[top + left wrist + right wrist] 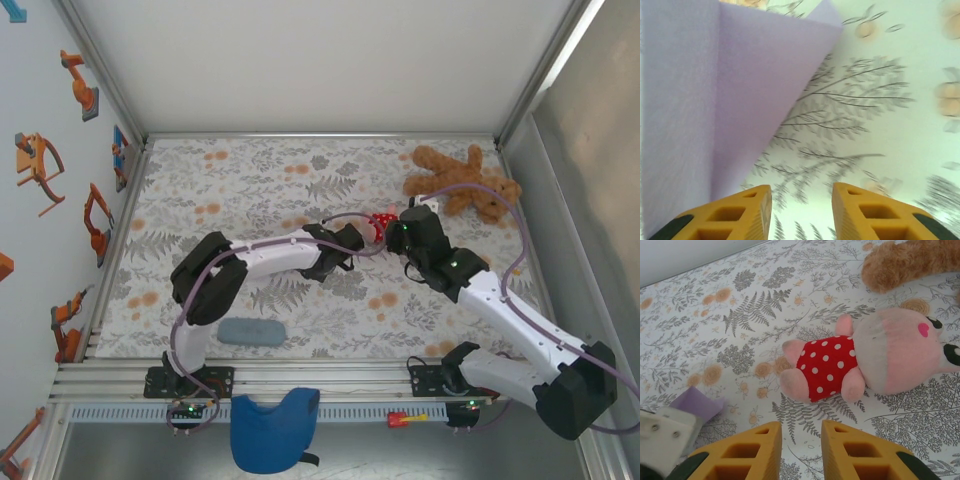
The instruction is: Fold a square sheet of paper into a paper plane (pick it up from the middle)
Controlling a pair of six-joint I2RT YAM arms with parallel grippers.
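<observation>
Left arm and right arm: white moulded link shells w/ rounded black joint housings. Ext. cable: pale purple, one per arm, routed outside the shells in loose loops. Bases: black blocks, green indicator lights at front. Several green LEDs on the right arm's black wrist section. Left gripper and right gripper: two fingers ea., yellow-orange, wedge-shaped, w/ hollow rectangular cut-outs, fine ribbing on inner faces, black patches at rear. Left arm's end housing: white, two small screws.
</observation>
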